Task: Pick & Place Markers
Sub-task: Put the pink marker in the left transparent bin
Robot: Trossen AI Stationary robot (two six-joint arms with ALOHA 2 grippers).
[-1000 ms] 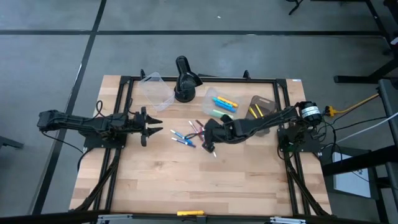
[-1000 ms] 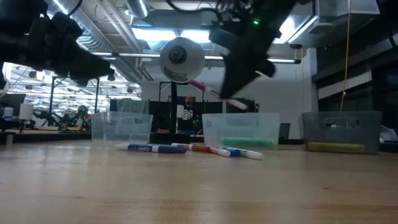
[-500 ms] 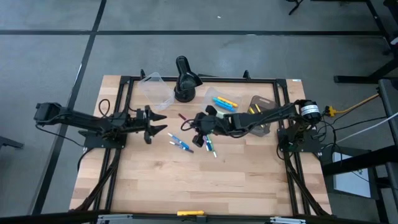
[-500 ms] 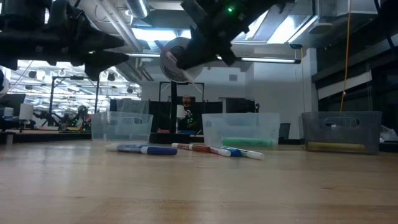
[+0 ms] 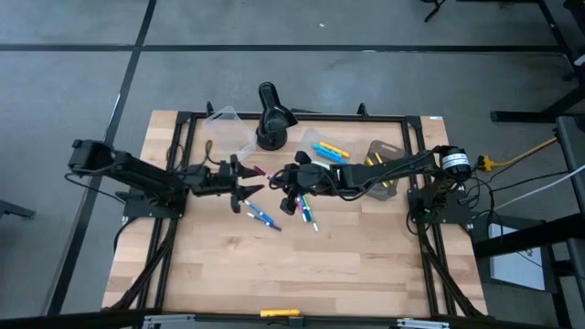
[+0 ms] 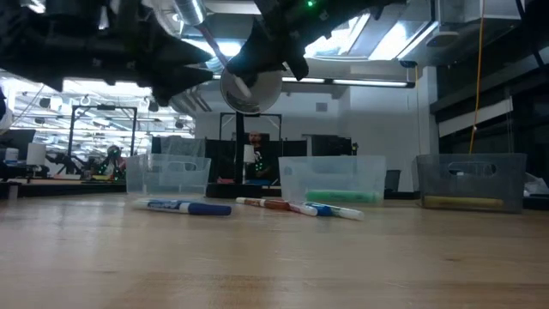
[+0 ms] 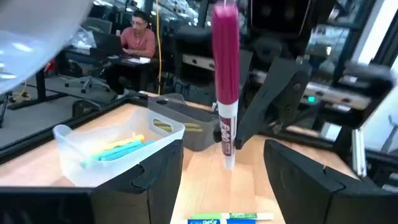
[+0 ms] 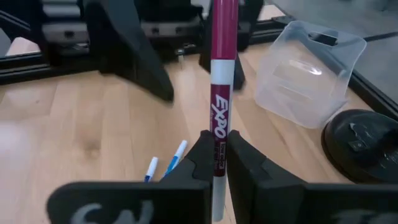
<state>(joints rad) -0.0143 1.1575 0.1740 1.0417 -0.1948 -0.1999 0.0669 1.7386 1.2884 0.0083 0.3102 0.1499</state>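
My right gripper (image 8: 216, 155) is shut on a magenta marker (image 8: 222, 37), held above the table's middle (image 5: 283, 181). My left gripper (image 7: 224, 183) is open at the marker's magenta end (image 7: 225, 56), one finger on either side without touching, and shows in the high view (image 5: 245, 180). Several loose markers (image 5: 260, 215) lie flat on the wooden table (image 5: 274, 274), also seen in the low view (image 6: 184, 207). More markers lie in a clear tub (image 5: 327, 151). My right gripper pinches the marker's white printed barrel (image 8: 218, 134) between its two fingers, near the white end. The fingers lie along the marker, coming from the table's right side. The marker is lifted clear of the table, its magenta end sticking out toward my left gripper.
A black desk lamp (image 5: 271, 119) stands at the far middle. An empty clear tub (image 5: 228, 132) is at the far left of it, and a dark tub (image 5: 384, 160) with yellow markers at the far right. The near half of the table holds nothing but a yellow thing at the middle of its edge.
My right gripper has carried the magenta marker up and toward the table's left, turning it to point at my left gripper. My left gripper has gone toward the table's right until its open fingers stand around the marker's magenta end.
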